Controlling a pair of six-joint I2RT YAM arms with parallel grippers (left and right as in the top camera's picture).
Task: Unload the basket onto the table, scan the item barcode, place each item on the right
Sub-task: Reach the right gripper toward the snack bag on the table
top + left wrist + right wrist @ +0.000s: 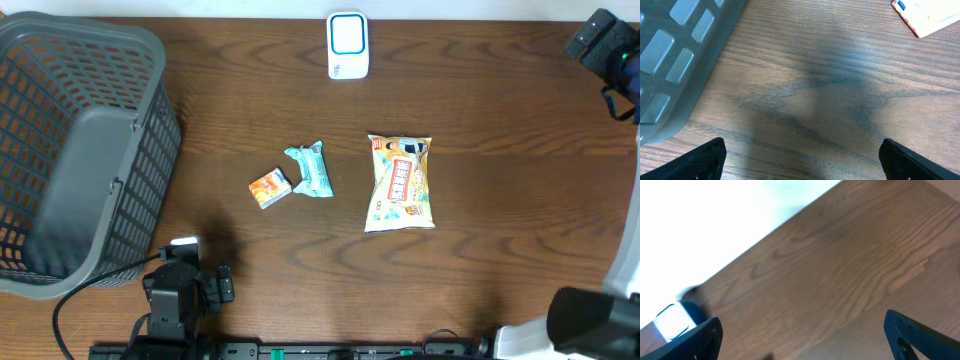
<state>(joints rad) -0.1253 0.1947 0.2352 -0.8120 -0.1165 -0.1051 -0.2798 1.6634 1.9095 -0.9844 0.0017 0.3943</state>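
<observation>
Your left hand (807,167) and right hand (805,342) both stand wide and empty. Take the orange box (270,187) from the middle of the counter (500,270) by its edges. Turn its code toward the scanner (348,45) at the far side. No barcode is visible yet, and the right wrist view is blurred.

Three views of one table (480,90)
Overhead looks straight down; the low left wrist view shares its basket (150,150), the right wrist view its scanner (348,45).

Basket (150,170): grey plastic, lattice walls, solid floor, upright and empty at the table's left edge.
Table (500,270): dark brown wood, marked grain, faintly glossy.
</observation>
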